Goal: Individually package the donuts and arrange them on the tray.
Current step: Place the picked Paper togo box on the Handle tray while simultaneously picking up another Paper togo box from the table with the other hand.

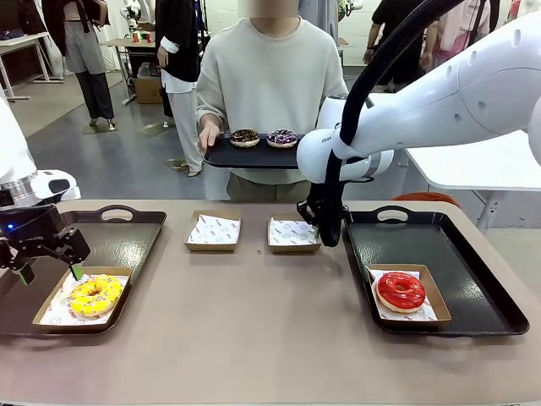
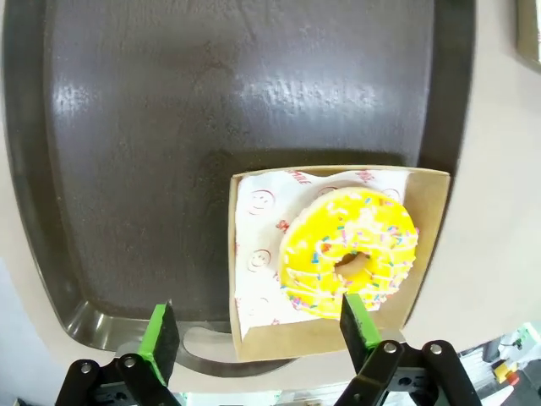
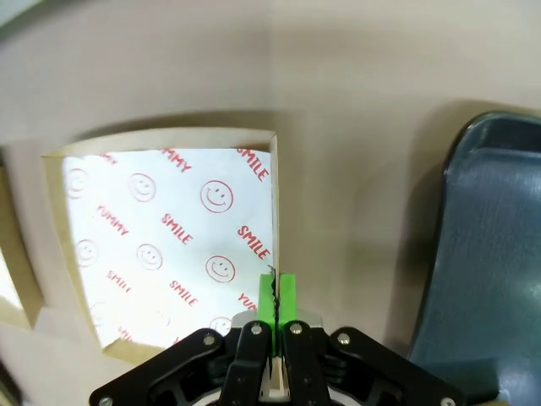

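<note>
Box (image 3: 161,141) rim pinched by right jaws.

We look across a tan tabletop (image 1: 254,355) into an open workroom with a smooth grey floor (image 1: 76,152) under even, diffuse light. At far left a white table (image 1: 21,42) stands on thin legs. Farther back is another table (image 1: 127,42), with a cardboard box (image 1: 149,85) on the floor beside it. To our right a white tabletop (image 1: 482,165) juts in, an orange rounded seat (image 1: 427,197) just below its edge. Several bystanders (image 1: 84,51) stand in the background, before a pale wall (image 1: 221,13).
</note>
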Robot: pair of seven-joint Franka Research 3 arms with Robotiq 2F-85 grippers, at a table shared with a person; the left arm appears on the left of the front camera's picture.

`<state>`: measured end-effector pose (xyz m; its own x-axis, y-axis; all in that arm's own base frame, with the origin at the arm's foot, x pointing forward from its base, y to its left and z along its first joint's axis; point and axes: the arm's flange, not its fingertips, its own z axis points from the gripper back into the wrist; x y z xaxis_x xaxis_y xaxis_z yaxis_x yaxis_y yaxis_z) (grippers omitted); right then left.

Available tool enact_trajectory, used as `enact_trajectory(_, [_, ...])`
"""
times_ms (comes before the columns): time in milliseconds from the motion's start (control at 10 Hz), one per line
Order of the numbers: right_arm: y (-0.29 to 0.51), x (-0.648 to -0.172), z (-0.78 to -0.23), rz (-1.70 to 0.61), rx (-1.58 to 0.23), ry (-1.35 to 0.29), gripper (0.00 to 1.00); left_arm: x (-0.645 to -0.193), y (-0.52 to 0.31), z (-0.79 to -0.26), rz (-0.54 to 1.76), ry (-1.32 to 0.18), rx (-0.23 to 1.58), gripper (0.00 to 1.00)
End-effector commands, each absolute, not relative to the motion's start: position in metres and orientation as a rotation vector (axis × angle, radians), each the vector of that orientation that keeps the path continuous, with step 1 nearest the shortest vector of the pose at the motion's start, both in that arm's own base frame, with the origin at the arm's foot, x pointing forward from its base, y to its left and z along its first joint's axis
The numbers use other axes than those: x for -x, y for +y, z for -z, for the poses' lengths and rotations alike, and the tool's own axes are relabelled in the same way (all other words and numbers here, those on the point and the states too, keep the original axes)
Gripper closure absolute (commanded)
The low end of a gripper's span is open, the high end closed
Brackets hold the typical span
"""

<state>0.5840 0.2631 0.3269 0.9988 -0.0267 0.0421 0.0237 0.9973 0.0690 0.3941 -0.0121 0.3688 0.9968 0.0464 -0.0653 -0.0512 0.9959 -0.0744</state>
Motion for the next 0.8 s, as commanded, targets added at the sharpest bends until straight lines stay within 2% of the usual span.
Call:
enact_trajectory(0, [0.264,-0.573,-0.363,0.002,-0.033,-0.059,1.00,-0.375,0.004,-0.388,0.025,0.077,0.255,0.00])
enact_trajectory(300, [0.254,-0.570,-0.417,0.015,-0.045,-0.121,1.00,-0.339,0.051,-0.427,0.019,0.016,0.572,0.00])
enact_trajectory(400, [0.253,-0.575,-0.432,0.031,-0.047,-0.139,1.00,-0.328,0.078,-0.436,-0.001,-0.018,0.730,0.00])
enact_trajectory(700, [0.262,-0.585,-0.465,0.031,-0.028,-0.139,1.00,-0.310,0.142,-0.427,-0.062,-0.049,1.032,0.00])
